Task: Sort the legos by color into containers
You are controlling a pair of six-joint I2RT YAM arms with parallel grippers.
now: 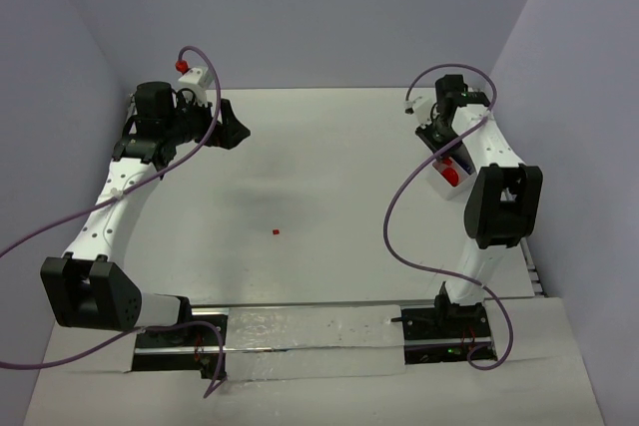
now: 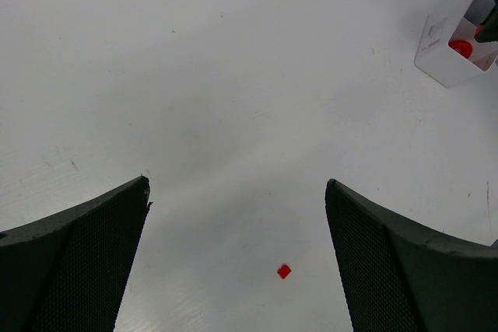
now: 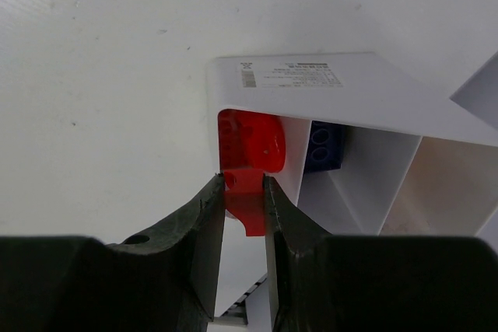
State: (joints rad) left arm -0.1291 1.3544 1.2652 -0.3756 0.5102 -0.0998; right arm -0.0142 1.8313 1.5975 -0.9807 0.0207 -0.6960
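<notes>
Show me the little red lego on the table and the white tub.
little red lego [image 2: 284,271]: left wrist view, its middle.
white tub [image 2: 433,44]: left wrist view, its labelled outer wall.

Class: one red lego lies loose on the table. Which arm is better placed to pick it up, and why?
Left. The left end effector is open and empty, facing the loose lego; the right end effector is shut on a second lego at the tub.
</notes>
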